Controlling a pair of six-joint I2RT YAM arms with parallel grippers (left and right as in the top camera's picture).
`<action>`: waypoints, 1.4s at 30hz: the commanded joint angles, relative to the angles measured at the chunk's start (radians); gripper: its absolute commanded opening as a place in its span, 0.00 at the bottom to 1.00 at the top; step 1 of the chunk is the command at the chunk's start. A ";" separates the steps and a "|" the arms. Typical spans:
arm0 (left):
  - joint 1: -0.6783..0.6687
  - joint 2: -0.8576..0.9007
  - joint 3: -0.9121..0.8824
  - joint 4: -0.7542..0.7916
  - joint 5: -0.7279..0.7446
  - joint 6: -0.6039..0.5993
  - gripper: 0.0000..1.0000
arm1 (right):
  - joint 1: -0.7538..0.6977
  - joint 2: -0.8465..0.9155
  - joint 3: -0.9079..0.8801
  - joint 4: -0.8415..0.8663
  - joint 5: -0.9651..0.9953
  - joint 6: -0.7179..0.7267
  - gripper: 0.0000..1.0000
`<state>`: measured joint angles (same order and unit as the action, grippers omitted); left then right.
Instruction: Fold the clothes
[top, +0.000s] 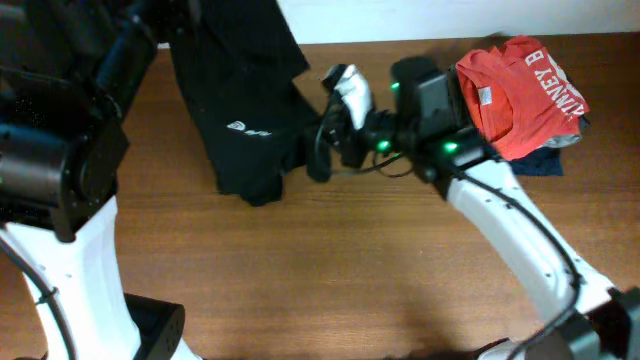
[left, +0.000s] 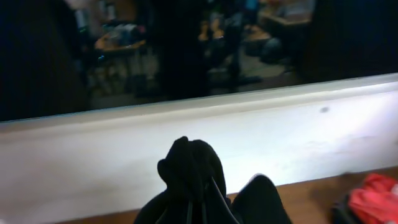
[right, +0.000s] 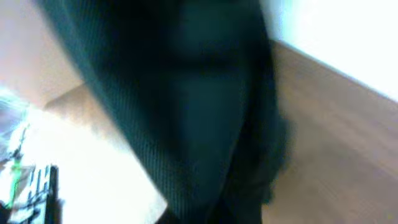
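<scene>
The black T-shirt (top: 235, 90) hangs from the top left of the overhead view, its lower part bunched on the wooden table (top: 300, 270), and a small white logo shows on it. My left gripper (left: 196, 196) is shut on a bunched fold of the shirt (left: 189, 168) and holds it raised; its fingers are mostly hidden by cloth. My right gripper (top: 318, 152) is at the shirt's lower right edge. In the blurred right wrist view, black fabric (right: 186, 93) fills the middle of the frame and runs down into the jaws (right: 217, 211), which appear shut on it.
A red-orange shirt with white lettering (top: 520, 85) lies at the back right over a navy garment (top: 545, 160); the red shirt also shows in the left wrist view (left: 373, 199). A white wall ledge (left: 280, 137) runs behind the table.
</scene>
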<state>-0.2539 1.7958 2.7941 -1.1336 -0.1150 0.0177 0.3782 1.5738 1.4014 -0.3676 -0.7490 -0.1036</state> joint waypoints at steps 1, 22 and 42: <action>0.075 -0.008 0.014 -0.008 -0.050 -0.003 0.01 | -0.047 -0.101 0.156 -0.150 0.157 -0.006 0.04; 0.152 -0.125 0.015 -0.081 -0.031 -0.002 0.01 | -0.043 -0.108 0.904 -1.027 0.552 -0.076 0.04; 0.152 0.016 0.014 -0.212 -0.074 -0.002 0.01 | -0.045 0.087 0.933 -1.080 0.589 -0.064 0.04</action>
<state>-0.1116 1.7527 2.8059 -1.3521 -0.1253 0.0177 0.3363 1.5982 2.3245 -1.4536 -0.2241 -0.1749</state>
